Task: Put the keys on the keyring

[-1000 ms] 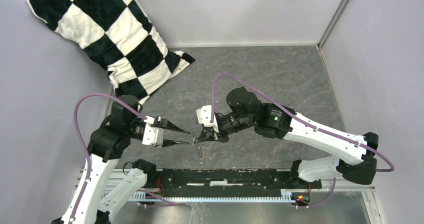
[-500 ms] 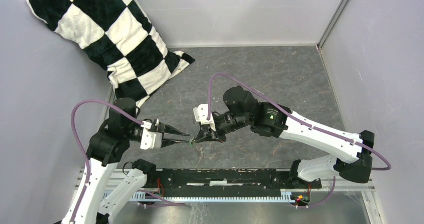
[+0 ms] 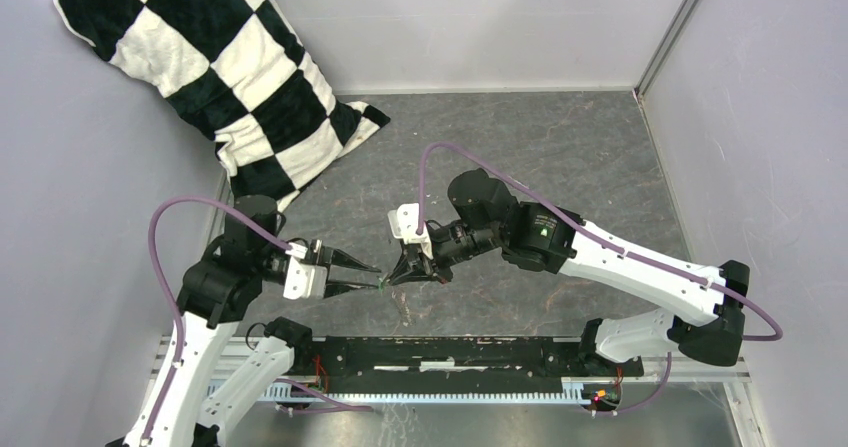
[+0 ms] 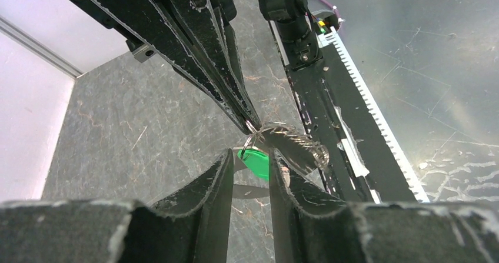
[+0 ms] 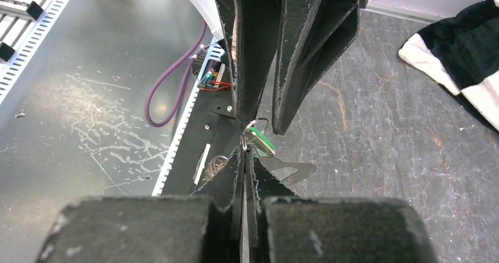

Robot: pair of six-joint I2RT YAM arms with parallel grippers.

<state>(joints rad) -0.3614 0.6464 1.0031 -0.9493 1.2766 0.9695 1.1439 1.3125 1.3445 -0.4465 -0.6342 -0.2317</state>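
Note:
The keys show as a bright green tag (image 4: 257, 161) hung from a small wire ring. That tag sits between the fingertips of my left gripper (image 4: 252, 154), against one finger with a sliver of gap at the other; the jaws are partly open. My right gripper (image 4: 250, 123) reaches in from the opposite side, shut on the thin wire of the keyring (image 4: 295, 146), whose silvery loop with strung pieces hangs beside the tag. From the right wrist, the right gripper (image 5: 243, 148) pinches the wire, with the green tag (image 5: 259, 139) just past it and the keyring (image 5: 215, 167) dangling. From above, both grippers (image 3: 378, 277) (image 3: 392, 280) meet tip to tip.
A black-and-white checked pillow (image 3: 220, 77) leans in the far left corner. A black rail (image 3: 450, 352) with a toothed strip runs along the near edge below the grippers. Grey walls close in the dark stone tabletop (image 3: 560, 147) on three sides.
My left gripper has barely moved and its jaws have narrowed round the green tag. The right arm has shifted slightly left.

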